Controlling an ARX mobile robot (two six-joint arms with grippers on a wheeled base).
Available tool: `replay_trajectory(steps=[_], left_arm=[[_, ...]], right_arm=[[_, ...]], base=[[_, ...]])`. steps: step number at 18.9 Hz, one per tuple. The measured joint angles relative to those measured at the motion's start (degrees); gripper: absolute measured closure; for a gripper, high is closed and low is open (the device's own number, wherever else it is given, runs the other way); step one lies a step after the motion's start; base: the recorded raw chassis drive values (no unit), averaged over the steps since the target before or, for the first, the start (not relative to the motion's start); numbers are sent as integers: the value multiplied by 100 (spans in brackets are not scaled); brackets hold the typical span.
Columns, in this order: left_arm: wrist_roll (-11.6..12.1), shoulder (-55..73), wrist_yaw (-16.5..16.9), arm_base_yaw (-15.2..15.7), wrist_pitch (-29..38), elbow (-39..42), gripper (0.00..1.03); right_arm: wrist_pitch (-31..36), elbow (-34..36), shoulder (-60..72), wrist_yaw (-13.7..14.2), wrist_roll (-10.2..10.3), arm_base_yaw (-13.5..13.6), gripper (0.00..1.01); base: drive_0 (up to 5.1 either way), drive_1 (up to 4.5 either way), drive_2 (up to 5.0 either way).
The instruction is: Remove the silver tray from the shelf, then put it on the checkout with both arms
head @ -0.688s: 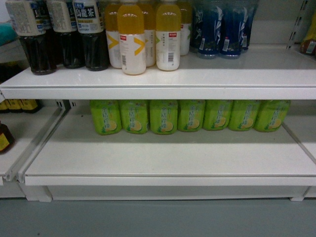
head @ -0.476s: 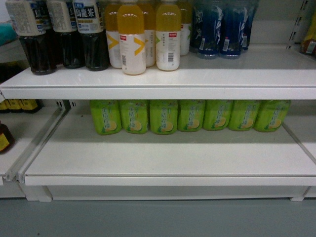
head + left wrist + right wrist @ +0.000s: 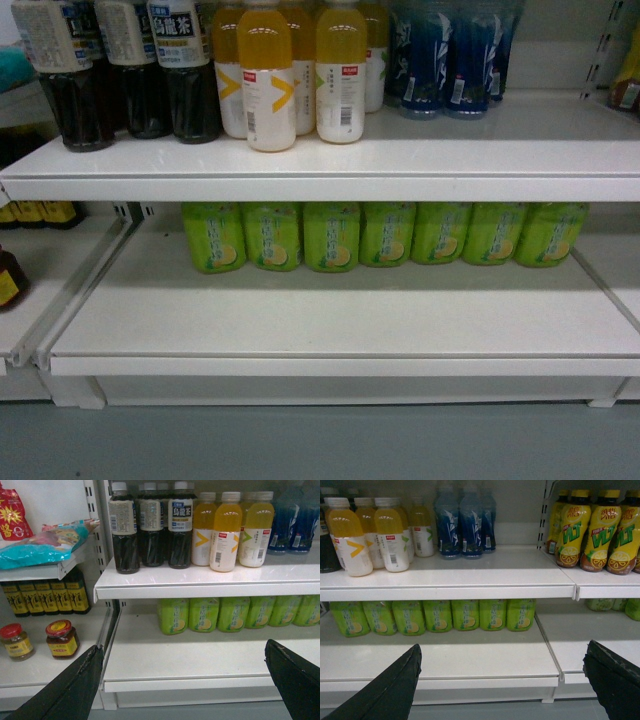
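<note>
Shelf [image 3: 340, 320] smooth white metal, lipped front; green bottles [image 3: 380, 235] behind.

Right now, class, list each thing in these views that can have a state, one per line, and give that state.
left gripper: open, fingers wide apart, holding nothing
right gripper: open, fingers wide apart, holding nothing
lower shelf: front part bare, green bottles at the back
green bottles: upright, in a row
yellow bottles: upright, capped
dark tea bottles: upright, capped
blue bottles: upright
red-lidded jars: lids on
silver tray: not visible in any view
</note>
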State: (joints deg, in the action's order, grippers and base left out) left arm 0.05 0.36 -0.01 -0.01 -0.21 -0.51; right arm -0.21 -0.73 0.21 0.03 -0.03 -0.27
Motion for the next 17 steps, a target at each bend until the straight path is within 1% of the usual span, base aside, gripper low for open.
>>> replay_trajectory(steps=[17], left_arm=[[0, 0, 11, 0, 2, 0, 5]], right_arm=[[2, 0, 0, 2, 4, 0, 3]], base=[[0, 0, 0]])
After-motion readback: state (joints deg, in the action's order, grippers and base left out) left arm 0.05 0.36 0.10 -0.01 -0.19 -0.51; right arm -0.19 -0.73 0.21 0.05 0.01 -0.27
